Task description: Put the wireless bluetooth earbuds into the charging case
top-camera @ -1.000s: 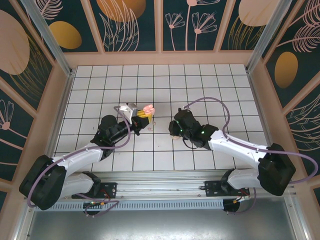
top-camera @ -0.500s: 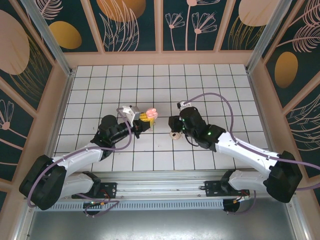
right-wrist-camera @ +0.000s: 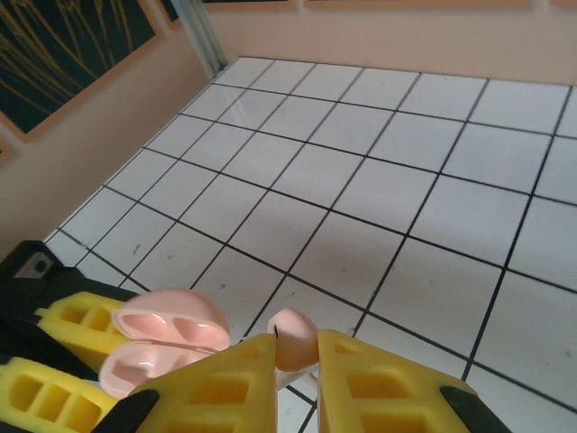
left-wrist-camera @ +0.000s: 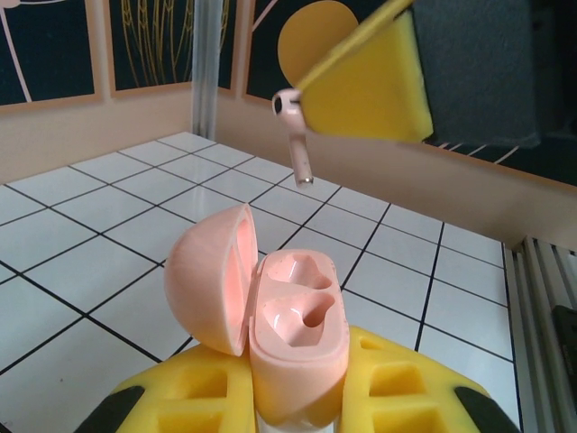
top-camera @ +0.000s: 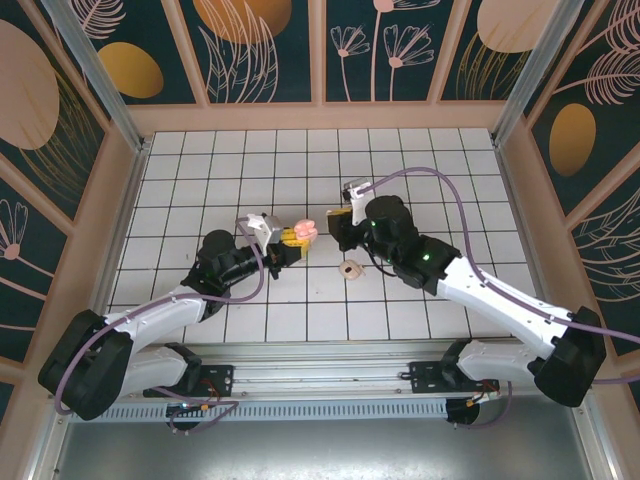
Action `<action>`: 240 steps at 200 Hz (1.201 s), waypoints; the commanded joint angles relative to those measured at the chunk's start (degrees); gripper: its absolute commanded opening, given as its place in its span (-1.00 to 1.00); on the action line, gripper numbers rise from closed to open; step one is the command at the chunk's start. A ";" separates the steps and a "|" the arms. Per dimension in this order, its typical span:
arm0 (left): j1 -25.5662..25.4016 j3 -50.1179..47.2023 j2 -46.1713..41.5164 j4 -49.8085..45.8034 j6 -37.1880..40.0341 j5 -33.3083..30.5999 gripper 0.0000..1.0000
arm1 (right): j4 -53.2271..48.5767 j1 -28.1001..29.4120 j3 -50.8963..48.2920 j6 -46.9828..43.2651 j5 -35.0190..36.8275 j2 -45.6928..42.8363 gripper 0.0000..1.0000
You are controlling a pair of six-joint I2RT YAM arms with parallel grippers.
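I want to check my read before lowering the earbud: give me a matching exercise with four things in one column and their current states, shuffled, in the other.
Things:
1. left gripper
2. right gripper
3. ring-shaped piece
4. charging case

States:
A. lying on the tiled table
B. shut on the earbud
C. lid open, held above the tiles
D. shut on the charging case

Pairs: 1-D, 2-B, 3-A, 4-C
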 commanded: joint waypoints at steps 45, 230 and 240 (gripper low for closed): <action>0.22 1.15 -0.77 0.54 1.30 2.08 -1.00 | 0.71 2.23 5.38 -6.71 -5.51 3.13 -0.67; 0.25 0.93 -1.73 1.15 1.37 2.60 -1.00 | -4.42 4.20 5.78 -8.52 -5.79 4.76 -0.68; 0.18 0.93 -1.83 1.08 1.37 2.58 -1.00 | -4.59 4.33 5.78 -8.56 -5.90 4.78 -0.69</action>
